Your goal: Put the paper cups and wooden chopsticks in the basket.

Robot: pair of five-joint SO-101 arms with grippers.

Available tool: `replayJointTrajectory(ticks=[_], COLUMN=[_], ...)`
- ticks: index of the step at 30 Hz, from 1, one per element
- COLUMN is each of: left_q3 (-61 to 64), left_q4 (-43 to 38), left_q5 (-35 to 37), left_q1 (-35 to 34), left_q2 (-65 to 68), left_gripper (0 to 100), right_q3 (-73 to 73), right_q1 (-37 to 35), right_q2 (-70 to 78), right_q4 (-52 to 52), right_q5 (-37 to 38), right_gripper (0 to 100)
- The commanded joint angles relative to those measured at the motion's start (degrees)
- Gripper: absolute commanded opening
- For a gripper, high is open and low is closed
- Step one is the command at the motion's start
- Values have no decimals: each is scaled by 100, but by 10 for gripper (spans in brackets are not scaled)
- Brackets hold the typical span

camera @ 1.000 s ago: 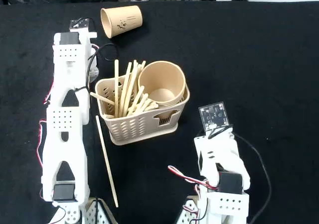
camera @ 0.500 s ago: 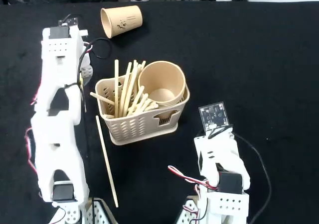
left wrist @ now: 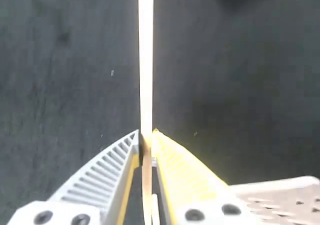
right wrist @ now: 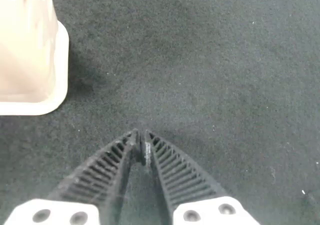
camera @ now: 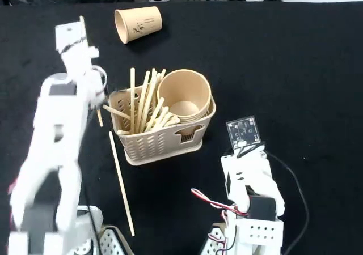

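Observation:
My left gripper (left wrist: 146, 137) is shut on a wooden chopstick (left wrist: 145, 60), which runs straight out from between its fingers above the black cloth. In the high view the left arm (camera: 59, 119) is raised beside the beige basket (camera: 161, 143), and a short piece of the held chopstick (camera: 100, 118) shows by the basket's left wall. The basket holds several chopsticks (camera: 144, 102) and a paper cup (camera: 184, 93) standing upright. A second paper cup (camera: 138, 24) lies on its side at the far edge. Another chopstick (camera: 121, 182) lies on the cloth left of the basket. My right gripper (right wrist: 141, 141) is shut on nothing, low over the cloth.
The right arm (camera: 249, 181) rests at the near right, and the basket's corner (right wrist: 30, 50) is close ahead of it in the right wrist view. Black cloth (camera: 295, 68) covers the table. Shoes and cables lie beyond the far edge.
The left arm has risen from lying low along the table's left side and swung up, carrying a chopstick. The right arm, the basket and both cups have not moved.

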Motion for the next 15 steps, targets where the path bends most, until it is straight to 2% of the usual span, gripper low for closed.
replayJointTrajectory(ticks=[1, 4, 8, 15], left_q3=[2220, 3354, 4426, 5411], left_q4=[-1969, -3077, -3956, -4062], left_q5=[62, 62, 62, 79], left_q1=[66, 75, 66, 40], left_q2=[-2426, -3587, -5152, -7886], left_gripper=[29, 29, 29, 29], right_q3=[-22, -22, -22, -22], right_q1=[-79, -79, -79, -79], right_q2=[-286, -286, -286, -286], right_q4=[35, 35, 35, 35], right_q5=[0, 0, 0, 0], right_gripper=[11, 11, 11, 11])
